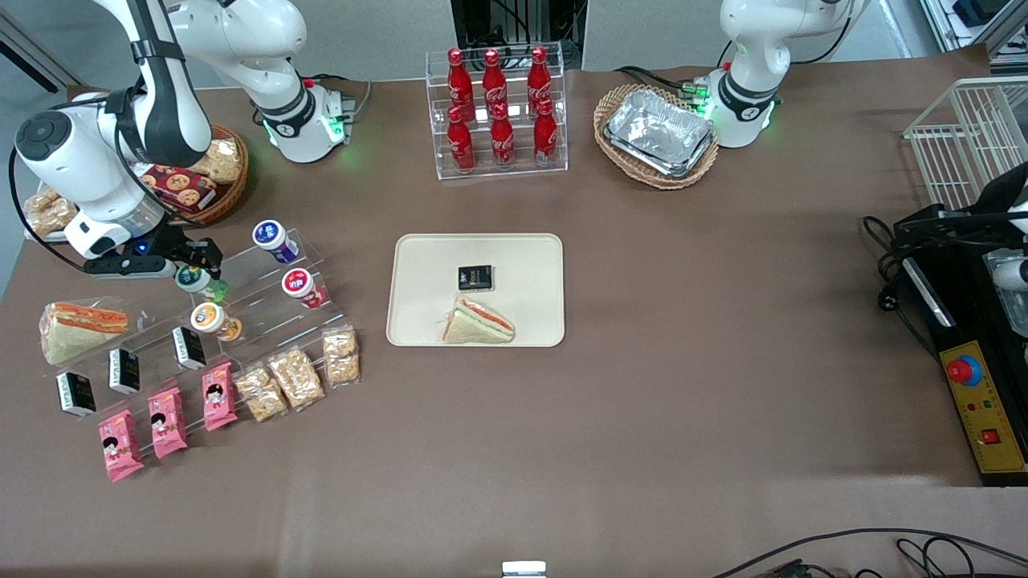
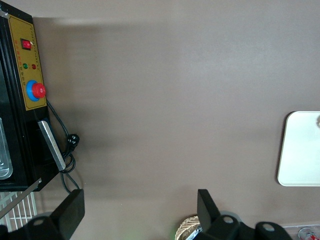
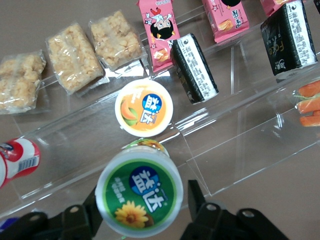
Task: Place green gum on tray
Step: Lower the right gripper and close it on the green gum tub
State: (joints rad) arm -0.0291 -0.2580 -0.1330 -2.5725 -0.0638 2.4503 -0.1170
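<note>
The black two-finger end effector (image 1: pixel 195 269) of the right arm is up over the clear acrylic stepped rack (image 1: pixel 265 301), and its fingers (image 3: pixel 197 200) are closing to pinch the small green cylindrical gum bottle (image 1: pixel 198 281) by the sides. The bottle's long axis runs roughly along the wrist camera's line of sight, its white round lid (image 3: pixel 138 197) with the green label facing that camera and its green body pointing down at the rack. Just past the end effector sits the orange-bodied gum bottle (image 3: pixel 143 108). Well away toward the parked arm, on the brown counter (image 1: pixel 642 401), lies the large cream-beige rectangular tray (image 1: pixel 418 273).
</note>
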